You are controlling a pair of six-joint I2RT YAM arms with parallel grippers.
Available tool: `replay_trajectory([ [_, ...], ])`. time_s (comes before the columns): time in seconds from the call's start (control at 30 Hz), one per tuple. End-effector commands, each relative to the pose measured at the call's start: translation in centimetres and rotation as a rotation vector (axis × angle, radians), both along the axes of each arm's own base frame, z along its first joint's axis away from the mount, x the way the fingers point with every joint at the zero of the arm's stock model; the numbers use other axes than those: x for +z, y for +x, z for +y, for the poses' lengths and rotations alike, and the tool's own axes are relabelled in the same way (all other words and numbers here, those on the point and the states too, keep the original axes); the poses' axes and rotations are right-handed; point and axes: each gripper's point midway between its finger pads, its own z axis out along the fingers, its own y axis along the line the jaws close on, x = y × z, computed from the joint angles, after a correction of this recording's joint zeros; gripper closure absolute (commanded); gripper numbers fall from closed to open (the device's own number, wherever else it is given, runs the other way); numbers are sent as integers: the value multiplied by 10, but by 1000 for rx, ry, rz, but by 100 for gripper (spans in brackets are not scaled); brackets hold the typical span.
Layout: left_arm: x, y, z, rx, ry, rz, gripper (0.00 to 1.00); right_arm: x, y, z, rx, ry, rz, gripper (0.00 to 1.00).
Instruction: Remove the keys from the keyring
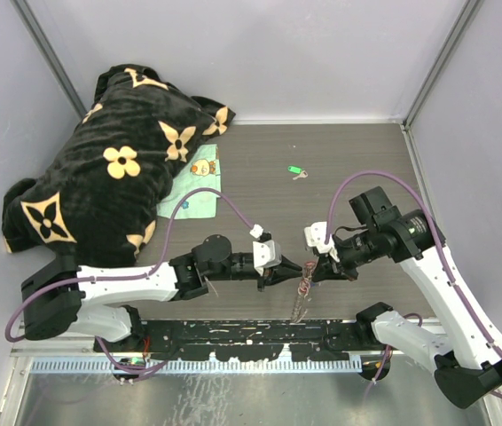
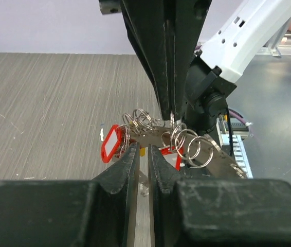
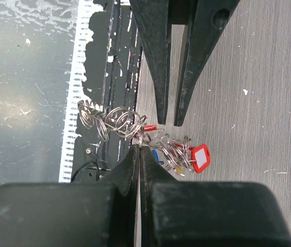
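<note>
The keyring is a bunch of linked silver rings hanging between both grippers near the table's front edge. It shows in the left wrist view and the right wrist view. Keys with a red tag, a blue tag and a yellow tag hang on it; the red tag faces the left wrist camera. My right gripper is shut on one ring, also seen in the top view. My left gripper is open by a narrow gap just beside the bunch. A separate green-tagged key lies farther back.
A black blanket with tan flowers fills the back left, with a pale green cloth at its edge. A black mounting rail runs along the near table edge under the keys. Grey walls enclose the table.
</note>
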Motion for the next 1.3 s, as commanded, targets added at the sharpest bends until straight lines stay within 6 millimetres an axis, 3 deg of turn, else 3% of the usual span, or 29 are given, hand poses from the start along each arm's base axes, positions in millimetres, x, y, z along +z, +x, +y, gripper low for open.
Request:
replay_trajectory([
  [0.0,18,3,-6,-1,-61,-78,87,19,-5,7,39,79,-45,99],
  [0.3,23,-12,-7,-58,-109,-52,84,16,-4,8,29,75,-41,99],
  [0.63,10,-32,-9,-113,-86,-5,82,14,2,8,1,65,-41,99],
  [1.27,29,-14,-8,25,-139,27,79,11,0,7,4,65,-41,99],
])
